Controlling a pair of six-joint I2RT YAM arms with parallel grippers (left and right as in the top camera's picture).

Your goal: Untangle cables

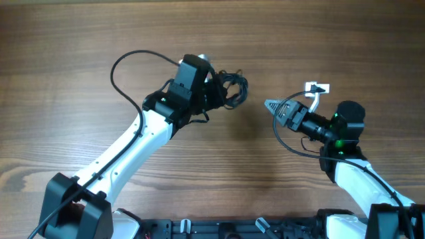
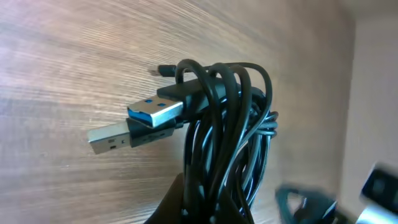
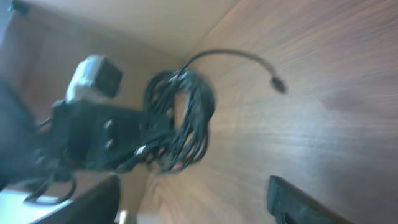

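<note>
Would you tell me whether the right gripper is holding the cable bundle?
No, the right gripper sits apart from the cable bundle, with table showing between them.

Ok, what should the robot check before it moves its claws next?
1. Left claw shut on the cables: ok.
2. Right claw open: ok.
3. Right claw apart from the cables: ok.
4. A loose plug end sticks out to grab: ok.
5. Cables untangled: not ok, all bunched.
6. Where the knot sits: cannot tell.
</note>
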